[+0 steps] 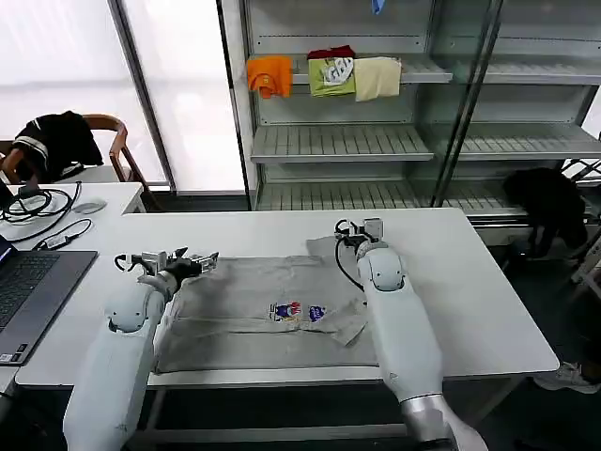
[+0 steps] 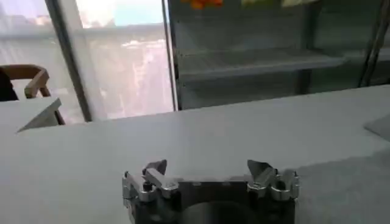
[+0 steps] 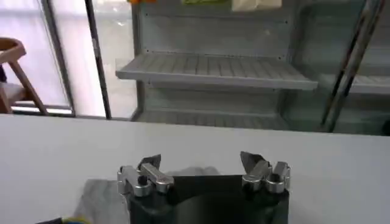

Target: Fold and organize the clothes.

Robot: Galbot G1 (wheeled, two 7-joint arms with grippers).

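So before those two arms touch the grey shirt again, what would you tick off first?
1. Shirt flat on the table: mostly ok, though one sleeve is folded in.
2. Left gripper open, at the shirt's far left corner: ok.
3. Right gripper open, at the far right corner: ok.
4. Nothing pinched in either gripper: ok, by both wrist views.
5. Laptop and cables off the shirt: ok.
6. Shirt's near hem fully on the table: cannot tell, arms cover part.

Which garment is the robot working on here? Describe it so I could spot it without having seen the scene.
On the white table before the robot lies a light grey shirt, spread flat between the left gripper and the right gripper, both open. Unlike the orange, green and cream folded garments on the shelf behind, it bears a small multicolour chest print.
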